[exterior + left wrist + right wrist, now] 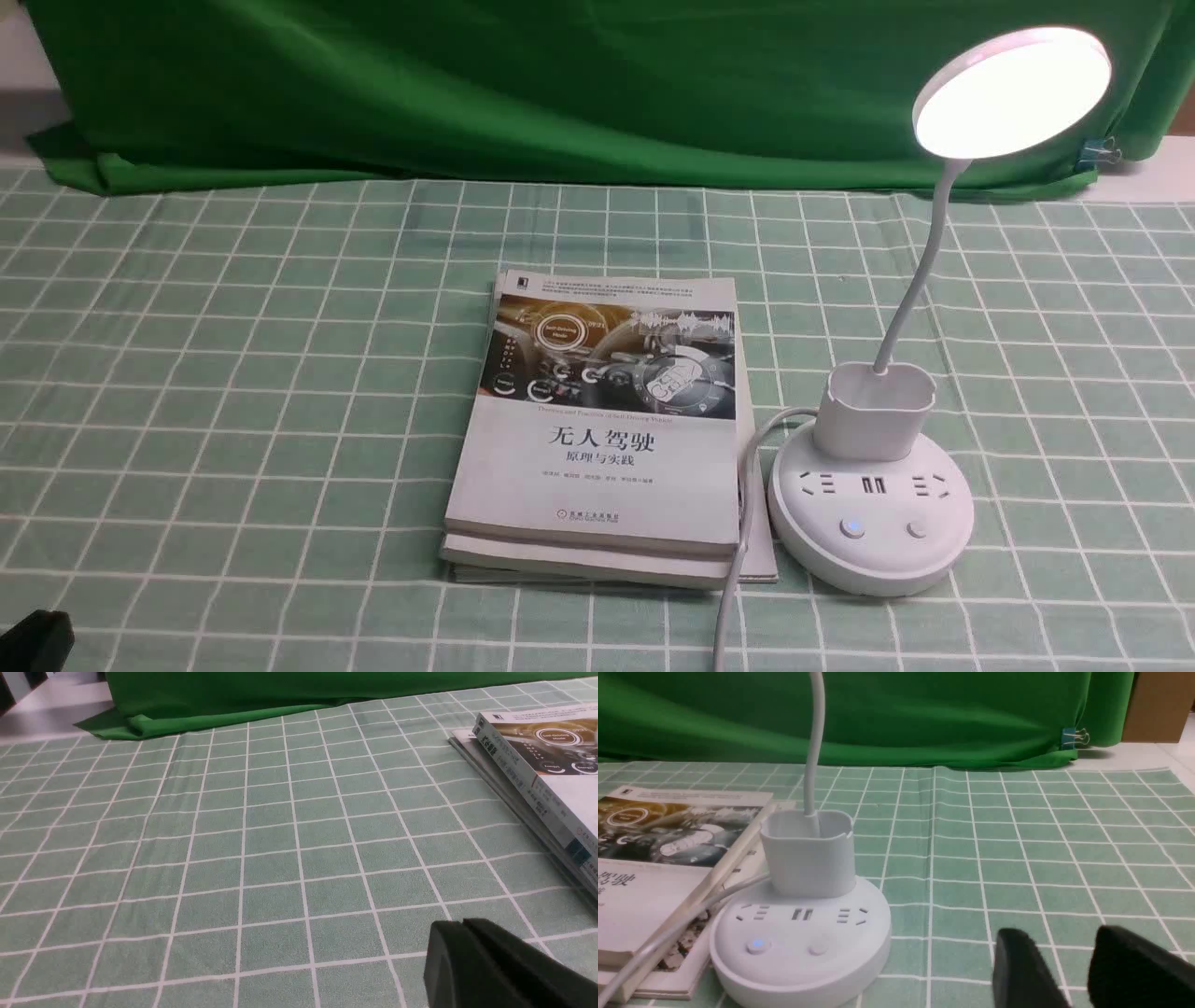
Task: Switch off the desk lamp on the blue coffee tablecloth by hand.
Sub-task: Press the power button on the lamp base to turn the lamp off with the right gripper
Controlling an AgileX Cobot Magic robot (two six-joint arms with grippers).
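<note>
The white desk lamp [868,509] stands on the pale green checked tablecloth [233,373] at the right. Its round head [1013,91] is lit. Its base carries two buttons, the left one glowing blue [851,526], the other plain [917,530]. In the right wrist view the lamp base [801,942] sits apart from my right gripper [1057,942], which is open and empty over the cloth. My left gripper [462,926] is shut and empty, well above bare cloth [233,858]. In the front view only a black corner of the left arm [33,639] shows.
Three stacked books [602,429] lie just left of the lamp; they also show in the left wrist view [537,774] and right wrist view [658,858]. The lamp's white cable [738,551] runs along the books toward the front edge. A dark green backdrop [560,84] hangs behind.
</note>
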